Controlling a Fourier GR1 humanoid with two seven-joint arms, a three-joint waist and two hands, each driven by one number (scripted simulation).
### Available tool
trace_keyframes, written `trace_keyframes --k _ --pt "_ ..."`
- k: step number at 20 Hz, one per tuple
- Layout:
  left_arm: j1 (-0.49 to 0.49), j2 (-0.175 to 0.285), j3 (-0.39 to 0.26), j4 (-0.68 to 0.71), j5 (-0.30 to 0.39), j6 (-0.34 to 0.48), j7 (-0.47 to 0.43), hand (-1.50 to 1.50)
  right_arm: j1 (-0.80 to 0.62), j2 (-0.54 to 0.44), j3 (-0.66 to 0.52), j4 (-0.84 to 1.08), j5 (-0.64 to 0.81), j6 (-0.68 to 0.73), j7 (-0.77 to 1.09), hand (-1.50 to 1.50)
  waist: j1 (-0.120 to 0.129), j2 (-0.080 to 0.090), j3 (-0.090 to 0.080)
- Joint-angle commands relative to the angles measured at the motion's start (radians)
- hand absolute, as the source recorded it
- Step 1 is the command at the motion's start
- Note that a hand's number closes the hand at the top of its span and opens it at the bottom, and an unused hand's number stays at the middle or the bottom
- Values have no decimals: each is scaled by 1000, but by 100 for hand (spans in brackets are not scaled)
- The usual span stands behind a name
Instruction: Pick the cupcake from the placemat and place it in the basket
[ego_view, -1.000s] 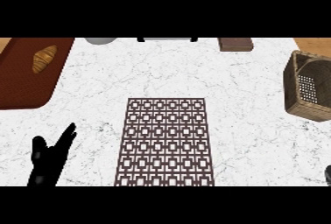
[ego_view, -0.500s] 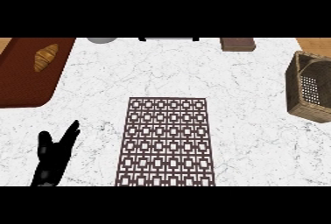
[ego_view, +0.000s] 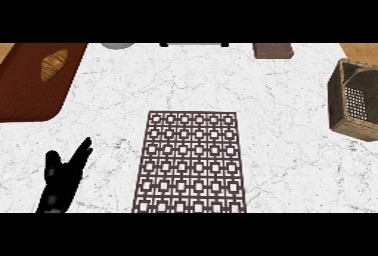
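The patterned brown placemat (ego_view: 189, 161) lies in the middle of the white marble counter, and nothing stands on it. No cupcake shows anywhere in the head view. The wicker basket (ego_view: 356, 102) sits at the right edge, partly cut off, and I cannot see anything inside it. My left hand (ego_view: 63, 180) is at the lower left, left of the placemat, fingers straight and pointing up, holding nothing. My right hand is out of view.
A dark brown board (ego_view: 22, 90) at the far left carries a croissant (ego_view: 53, 64). Along the back edge are a grey round object (ego_view: 117, 45), a dark bar (ego_view: 193, 44) and a brown block (ego_view: 272, 50).
My left hand has drifted slightly to the right at the lower left. The placemat and basket look unchanged.
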Motion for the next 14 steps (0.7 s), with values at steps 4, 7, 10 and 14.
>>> trace_keyframes --k 4,7,10,14 --pt "-11 -63 -41 62 -27 20 23 0 52 -16 -106 92 -104 -63 -82 150 -12 4 -8" --pt "40 6 28 -16 32 -41 30 0 78 -6 -100 134 -104 -133 -134 150 -2 4 -8" --pt "20 -24 11 39 11 -30 14 0 122 -5 -114 132 -149 -138 -196 150 -7 3 -8" --pt "10 -23 -1 -14 -9 -7 56 0 220 -92 -98 205 -2 -192 -186 150 -10 7 -8"
